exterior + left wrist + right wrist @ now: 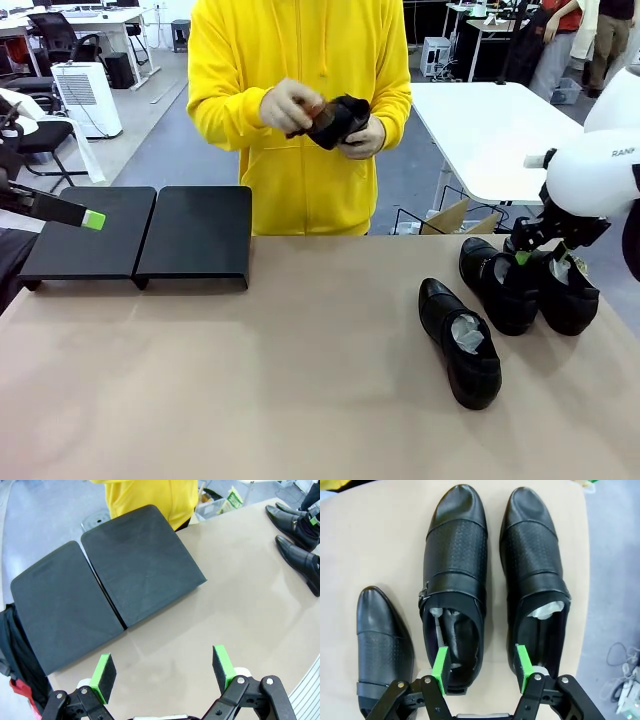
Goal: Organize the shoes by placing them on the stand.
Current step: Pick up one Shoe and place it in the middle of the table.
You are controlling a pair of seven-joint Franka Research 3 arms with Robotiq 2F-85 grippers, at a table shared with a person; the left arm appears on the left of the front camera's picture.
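Three black glossy shoes stand on the table at the right: one nearer the middle (460, 340) (382, 640), and a pair side by side (498, 285) (570, 290). My right gripper (520, 258) (481, 666) hangs over the heels of that pair. One green pad sits inside the middle shoe (454, 555), the other inside the right shoe (535, 555), with their adjoining walls between the parted pads, which are not pressed on them. The black stand (195, 235) (135, 570) lies at the far left. Above its near side my left gripper (93, 220) (165, 670) is open and empty. The person holds another shoe (340, 118).
The person in a yellow hoodie (300, 60) stands at the far edge, working on the held shoe with both hands and a small reddish-brown object (318, 118). A second white table (490, 130) stands behind right. Bare brown tabletop (250, 380) stretches between stand and shoes.
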